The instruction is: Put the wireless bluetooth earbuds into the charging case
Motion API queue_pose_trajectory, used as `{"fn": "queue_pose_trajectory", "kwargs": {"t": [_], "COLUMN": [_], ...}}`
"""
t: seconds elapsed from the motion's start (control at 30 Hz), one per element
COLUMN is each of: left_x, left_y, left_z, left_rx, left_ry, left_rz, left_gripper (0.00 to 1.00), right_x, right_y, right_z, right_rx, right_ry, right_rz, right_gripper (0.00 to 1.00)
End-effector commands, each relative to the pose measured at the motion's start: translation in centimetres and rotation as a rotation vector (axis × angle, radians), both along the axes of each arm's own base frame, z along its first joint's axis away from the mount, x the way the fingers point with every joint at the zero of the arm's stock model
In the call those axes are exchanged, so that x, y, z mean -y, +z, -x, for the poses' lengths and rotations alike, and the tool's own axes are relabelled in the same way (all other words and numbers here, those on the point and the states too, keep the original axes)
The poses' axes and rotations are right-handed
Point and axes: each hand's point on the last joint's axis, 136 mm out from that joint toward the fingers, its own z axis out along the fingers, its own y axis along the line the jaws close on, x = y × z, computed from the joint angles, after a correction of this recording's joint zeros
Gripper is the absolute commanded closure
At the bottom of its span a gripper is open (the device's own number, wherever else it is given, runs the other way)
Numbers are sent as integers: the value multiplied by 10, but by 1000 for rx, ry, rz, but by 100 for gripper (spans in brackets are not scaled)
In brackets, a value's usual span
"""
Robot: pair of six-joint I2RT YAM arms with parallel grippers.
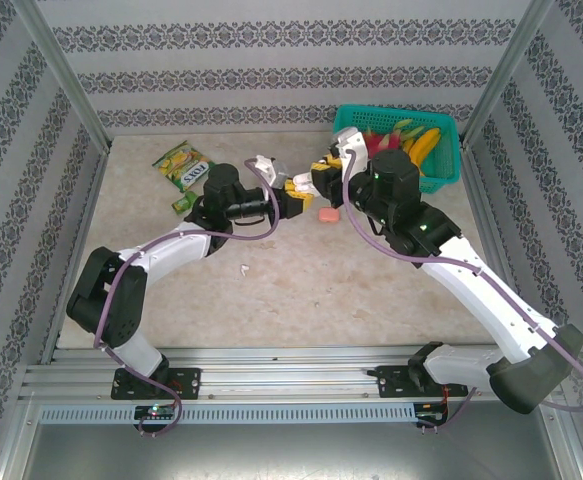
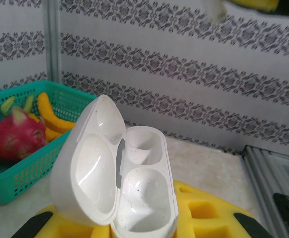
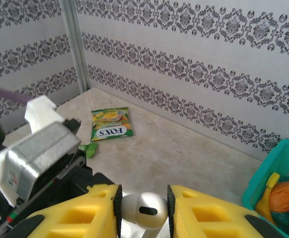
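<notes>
from where i stand, the left gripper (image 2: 129, 210) is clamped on the open white charging case (image 2: 134, 183), held up off the table. its lid is swung out to the left, and both wells are bare and face back toward the wrist, one above the other along the fingers' line. just to its right, the right gripper (image 3: 143, 198) pinches a white earbud (image 3: 146, 213) between its yellow pads, rounded head outward with a dark oval showing. the stem end is hidden, so i only guess the long axis runs along the fingers. the step looks like bringing bud to case. next it needs the bud lined up over a well and eased in squarely.
</notes>
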Motion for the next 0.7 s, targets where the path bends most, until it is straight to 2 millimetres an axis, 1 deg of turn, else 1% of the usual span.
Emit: {"fn": "queue_pose_trajectory", "kwargs": {"t": [0.0,0.1,0.3,0.53,0.67], "left_x": [-3,-6,-1,10,10], "left_y": [9,12,18,22,24], "left_z": [-6,-9,-7,-5,-5], "left_rx": [99,148,236,267,271], "left_ry": [97,154,234,244,247], "left_rz": [-53,-75,-144,-188,-186], "left_gripper": [100,100,100,100,100], "right_x": [3,8,14,20,19], "right_y": [15,16,22,29,26], "right_z": [7,7,6,3,1], "right_rx": [9,-8,-32,-60,-71], "right_ry": [29,35,60,89,95], "right_rz": [-101,-150,-226,-309,-309], "right_gripper": [68,68,69,69,69]}}
